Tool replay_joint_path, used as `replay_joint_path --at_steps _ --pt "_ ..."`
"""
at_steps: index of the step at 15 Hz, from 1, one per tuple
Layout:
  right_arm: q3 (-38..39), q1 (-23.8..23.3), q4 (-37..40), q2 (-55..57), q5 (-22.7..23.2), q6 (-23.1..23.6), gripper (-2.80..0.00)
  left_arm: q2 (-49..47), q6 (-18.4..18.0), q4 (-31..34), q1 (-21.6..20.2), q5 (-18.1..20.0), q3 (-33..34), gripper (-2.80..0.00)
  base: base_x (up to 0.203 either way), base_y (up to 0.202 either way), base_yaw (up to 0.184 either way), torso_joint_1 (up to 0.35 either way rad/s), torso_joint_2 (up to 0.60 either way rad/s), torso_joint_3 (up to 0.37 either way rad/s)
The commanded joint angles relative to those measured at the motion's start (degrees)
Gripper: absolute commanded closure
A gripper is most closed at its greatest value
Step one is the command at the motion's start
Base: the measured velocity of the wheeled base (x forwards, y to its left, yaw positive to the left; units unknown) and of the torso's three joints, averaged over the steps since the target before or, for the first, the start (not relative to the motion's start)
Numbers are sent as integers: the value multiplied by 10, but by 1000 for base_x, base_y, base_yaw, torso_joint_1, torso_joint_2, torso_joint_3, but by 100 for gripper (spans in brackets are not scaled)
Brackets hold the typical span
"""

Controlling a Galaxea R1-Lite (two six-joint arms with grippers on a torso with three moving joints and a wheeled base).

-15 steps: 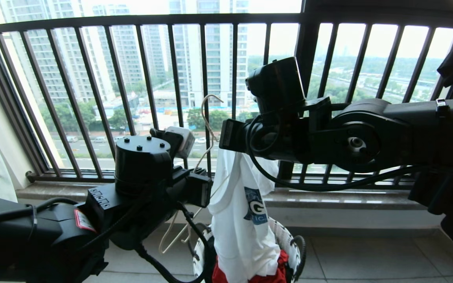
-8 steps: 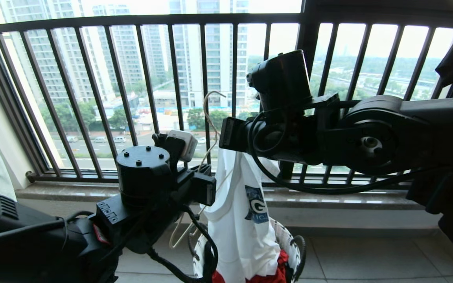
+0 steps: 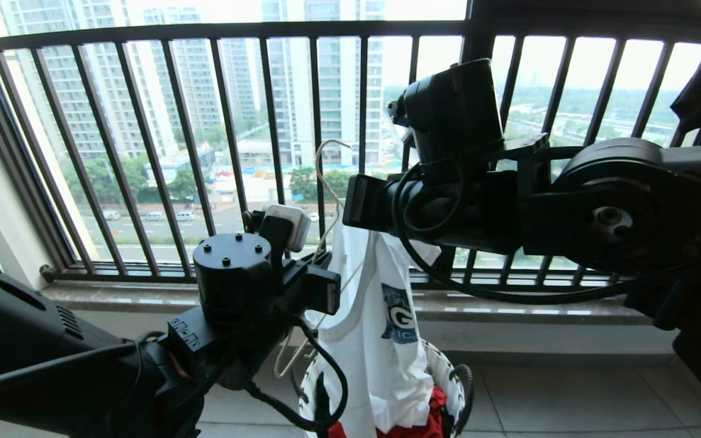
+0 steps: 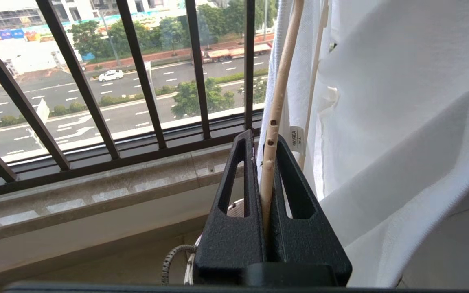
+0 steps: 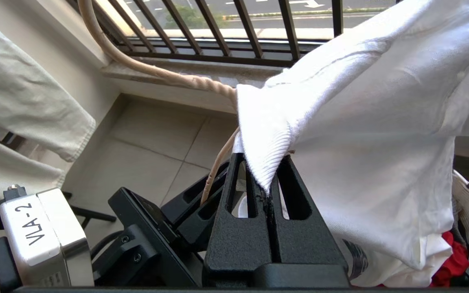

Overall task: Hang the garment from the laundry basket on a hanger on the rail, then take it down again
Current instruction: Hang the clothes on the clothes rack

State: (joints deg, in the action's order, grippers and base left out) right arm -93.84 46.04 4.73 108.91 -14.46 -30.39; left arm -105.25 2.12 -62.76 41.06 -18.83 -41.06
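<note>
Clearly, with the left gripper (image 4: 268,179) pinching the hanger (image 4: 277,101) and the right gripper (image 5: 268,191) pinching the garment's (image 3: 375,340) ribbed neck above the laundry basket (image 3: 448,371), either could slip free.

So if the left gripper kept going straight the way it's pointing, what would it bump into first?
Probably the white T-shirt. The left gripper, shut on the hanger, points along that wire up into the hanging cloth. The window bars look farther off, though depth is hard to judge.
</note>
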Motion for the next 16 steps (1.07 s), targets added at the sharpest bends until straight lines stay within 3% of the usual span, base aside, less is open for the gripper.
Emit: replay_joint_path --at_steps 1,8,16 --pt "9 14 0 -4 0 -1 0 -13 0 -12 0 -5 -2 0 0 0 0 0 0 0" --pt "12 24 0 2 -1 3 0 -15 1 -33 8 -8 -2 0 0 0 0 0 0 0" --pt "11 23 0 8 -3 11 0 -33 2 -94 10 -43 -18 0 0 0 0 0 0 0"
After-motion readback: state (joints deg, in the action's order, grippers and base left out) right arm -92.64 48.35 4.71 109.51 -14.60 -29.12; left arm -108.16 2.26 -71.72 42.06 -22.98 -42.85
